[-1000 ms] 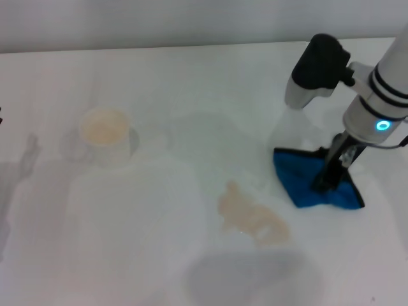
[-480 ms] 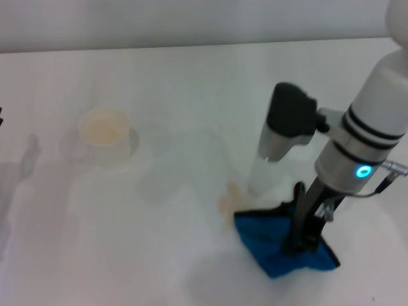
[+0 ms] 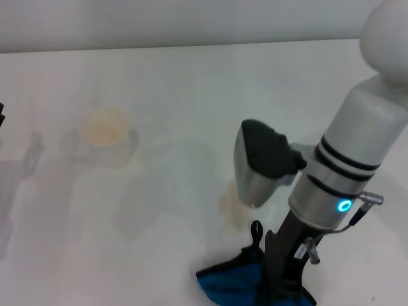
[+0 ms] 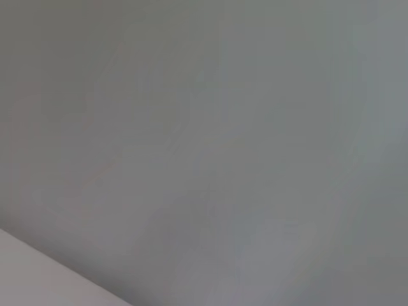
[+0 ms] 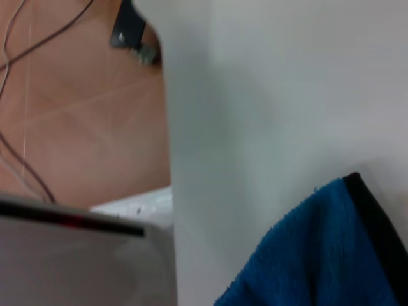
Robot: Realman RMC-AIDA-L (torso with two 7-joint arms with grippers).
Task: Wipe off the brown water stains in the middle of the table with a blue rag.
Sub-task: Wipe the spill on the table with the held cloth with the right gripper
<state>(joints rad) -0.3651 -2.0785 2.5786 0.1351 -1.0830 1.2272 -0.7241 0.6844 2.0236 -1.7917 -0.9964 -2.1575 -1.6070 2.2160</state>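
Paper cup (image 3: 105,131), white and round, holds pale tan liquid at desk (image 3: 191,83) left. Blue rag (image 3: 233,284), fuzzy cloth with black edging, lies crumpled at the near edge, clamped in my right fingers (image 3: 277,287). Tan blotchy stains (image 3: 231,205) lie just behind it.

My blue rag (image 3: 237,285) is bright blue with black edging and a black loop. The brown water stains (image 3: 231,205) show pale tan on the plain white tabletop (image 3: 191,83). A white cup (image 3: 104,129) holds a pale tan inside.
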